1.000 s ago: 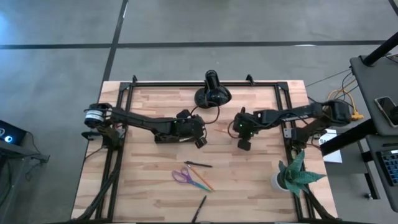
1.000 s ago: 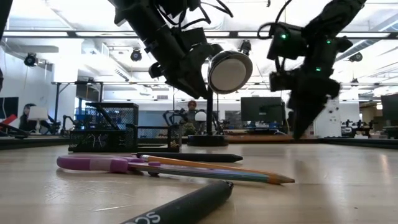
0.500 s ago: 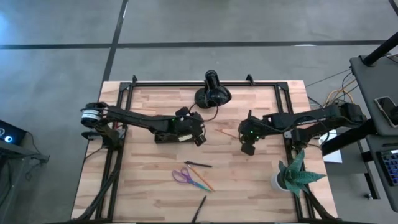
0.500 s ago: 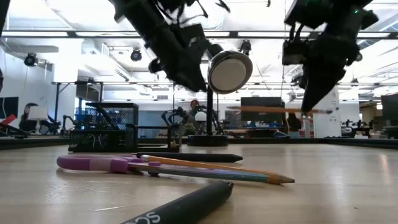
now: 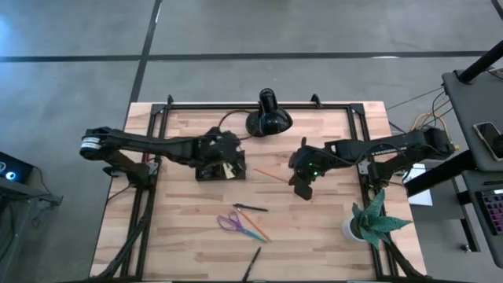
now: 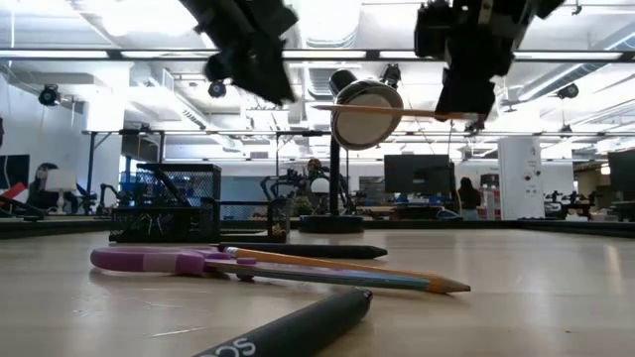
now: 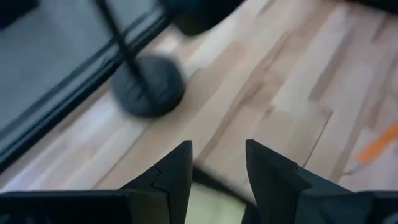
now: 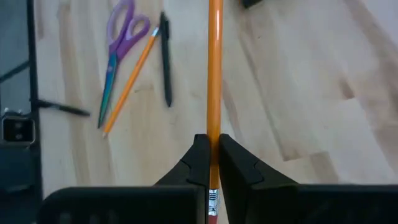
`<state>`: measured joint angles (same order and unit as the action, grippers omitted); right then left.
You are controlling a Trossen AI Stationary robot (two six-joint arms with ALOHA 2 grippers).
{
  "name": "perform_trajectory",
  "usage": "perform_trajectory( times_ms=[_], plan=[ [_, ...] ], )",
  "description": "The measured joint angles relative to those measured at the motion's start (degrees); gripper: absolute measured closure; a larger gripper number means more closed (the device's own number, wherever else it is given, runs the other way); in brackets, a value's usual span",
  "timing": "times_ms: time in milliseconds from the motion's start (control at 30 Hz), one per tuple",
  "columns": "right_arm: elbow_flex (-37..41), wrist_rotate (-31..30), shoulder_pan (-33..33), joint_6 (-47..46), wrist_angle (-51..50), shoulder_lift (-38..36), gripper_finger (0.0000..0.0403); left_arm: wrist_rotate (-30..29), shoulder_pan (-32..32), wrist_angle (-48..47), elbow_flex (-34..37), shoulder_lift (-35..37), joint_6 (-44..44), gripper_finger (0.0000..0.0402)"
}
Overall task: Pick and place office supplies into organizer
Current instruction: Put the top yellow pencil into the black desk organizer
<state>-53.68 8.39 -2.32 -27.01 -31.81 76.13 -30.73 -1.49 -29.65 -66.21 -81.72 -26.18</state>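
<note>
A thin orange pencil (image 5: 271,173) hangs level over the table's middle, with my right gripper (image 5: 299,185) shut on it. Left of it my left gripper (image 5: 234,165) stands open above the black organizer (image 5: 211,173), touching nothing; a yellow sticky-note pad (image 7: 210,205) shows below its fingers. On the near part of the table lie purple-handled scissors (image 5: 229,222), a second orange pencil (image 5: 256,228) and two black pens (image 5: 251,207) (image 5: 251,264), all flat on the wood. My right gripper pinches the pencil between its two fingers close to its eraser end (image 8: 213,163); the ferrule and eraser stick out behind the fingers. The fingers come from above, slanting down, and the pencil runs straight on ahead of them. It hangs level (image 6: 422,113), clear of the table.
A black dome lamp (image 5: 269,119) stands at the far middle, its head (image 6: 367,114) between the two arms in the low view. A green plant in a white pot (image 5: 368,222) stands at the near right. Bare wood lies between the organizer and the loose supplies.
My right gripper has risen and gone a little toward the table's left, lifting the pencil clear of the wood; the pencil stays level. My left gripper has risen and drawn back toward the left edge, staying open over the organizer.
</note>
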Motion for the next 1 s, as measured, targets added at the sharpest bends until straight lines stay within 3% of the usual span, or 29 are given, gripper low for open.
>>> perform_trajectory(
  times_ms=[400,700,833,1000],
  plan=[
    [-16.32,3.64,-0.56,4.21,-10.95,11.29,0.0392,-1.36,-1.78,-15.34,0.09,11.45,-16.49,0.0269],
    [-27.06,9.63,0.29,-0.71,-12.5,17.91,0.0392,-2.81,-9.34,-25.64,0.12,17.35,-27.15,0.0269],
    [-31.87,2.79,-0.09,4.44,-17.11,20.37,0.0392,-3.05,-13.76,-30.72,0.13,18.11,-33.33,0.0269],
    [-38.46,-17.92,-1.9,16.69,-26.09,24.17,0.0392,-2.85,-19.75,-32.96,0.12,17.84,-39.84,0.0269]
  ],
)
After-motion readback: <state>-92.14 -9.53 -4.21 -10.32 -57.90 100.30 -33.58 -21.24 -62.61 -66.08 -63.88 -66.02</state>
